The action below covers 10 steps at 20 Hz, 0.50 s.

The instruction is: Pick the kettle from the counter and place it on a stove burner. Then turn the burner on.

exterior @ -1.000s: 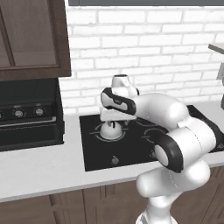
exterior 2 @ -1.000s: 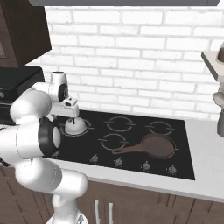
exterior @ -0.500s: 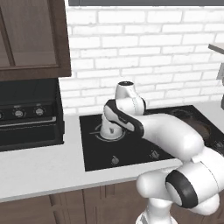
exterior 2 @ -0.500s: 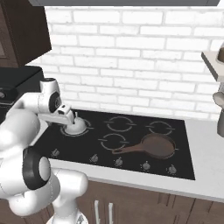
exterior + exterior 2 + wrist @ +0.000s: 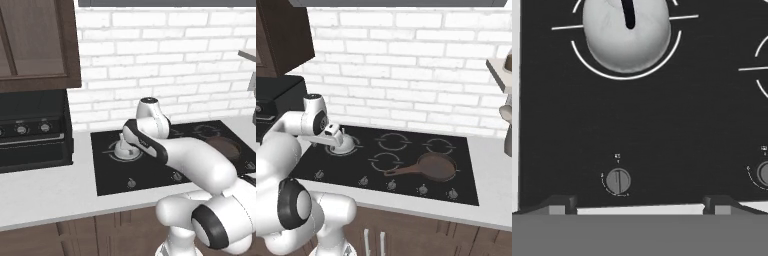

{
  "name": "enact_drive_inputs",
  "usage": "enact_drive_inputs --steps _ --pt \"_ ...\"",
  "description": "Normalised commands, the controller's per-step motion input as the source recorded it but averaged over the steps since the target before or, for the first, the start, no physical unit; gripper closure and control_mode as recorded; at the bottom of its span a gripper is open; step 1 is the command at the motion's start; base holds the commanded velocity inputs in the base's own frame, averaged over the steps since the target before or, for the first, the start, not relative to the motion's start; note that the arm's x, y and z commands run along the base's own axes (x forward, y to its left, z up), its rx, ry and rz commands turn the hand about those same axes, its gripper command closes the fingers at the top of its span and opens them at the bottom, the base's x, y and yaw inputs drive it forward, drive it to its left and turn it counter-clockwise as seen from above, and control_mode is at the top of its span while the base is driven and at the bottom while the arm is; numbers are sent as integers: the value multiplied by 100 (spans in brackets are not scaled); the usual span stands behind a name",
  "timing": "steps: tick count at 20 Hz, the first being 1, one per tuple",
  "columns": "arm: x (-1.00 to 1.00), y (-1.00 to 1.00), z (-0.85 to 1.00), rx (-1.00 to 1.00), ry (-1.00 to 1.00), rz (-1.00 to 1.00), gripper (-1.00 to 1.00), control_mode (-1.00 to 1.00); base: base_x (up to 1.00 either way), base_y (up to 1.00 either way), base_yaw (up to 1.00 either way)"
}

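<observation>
The kettle (image 5: 125,148) sits on the stove burner (image 5: 124,155) at the left of the black cooktop (image 5: 112,172), a little left of centre in the left base view. In the right base view the same kettle (image 5: 344,145) stands at centre left, inside the ringed burner (image 5: 356,147) at the cooktop's (image 5: 406,187) back left. In the hand view the kettle (image 5: 627,32) fills the top centre, a dark handle strip running across its pale dome, with the burner's (image 5: 624,76) arc curving just below it.

The pincer (image 5: 640,204) is spread wide, its two dark fingertips (image 5: 559,204) standing well apart at the bottom of the hand view, with nothing between them. They hang over the front strip of the cooktop (image 5: 662,125), apart from the kettle. Between the tips, slightly left of centre, lies a small round knob (image 5: 618,180) with a tick scale around it; a second knob (image 5: 763,173) shows at the right edge. How high the pincer hangs above the glass is hard to judge from these angles.

In the right base view a brown frying pan (image 5: 431,166) rests on the right half of the cooktop, its handle pointing left toward the frame's centre. The pale worktop (image 5: 45,192) runs along the lower left of the left base view, with a dark oven unit (image 5: 30,130) standing on it at the left edge.
</observation>
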Motion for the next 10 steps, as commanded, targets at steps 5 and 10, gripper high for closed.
enact_drive_inputs --steps 5,10 --pt "0 -1 -1 0 0 0 -100 -100 0 0 0" --pt "0 0 -20 0 0 0 -100 -100 0 0 0"
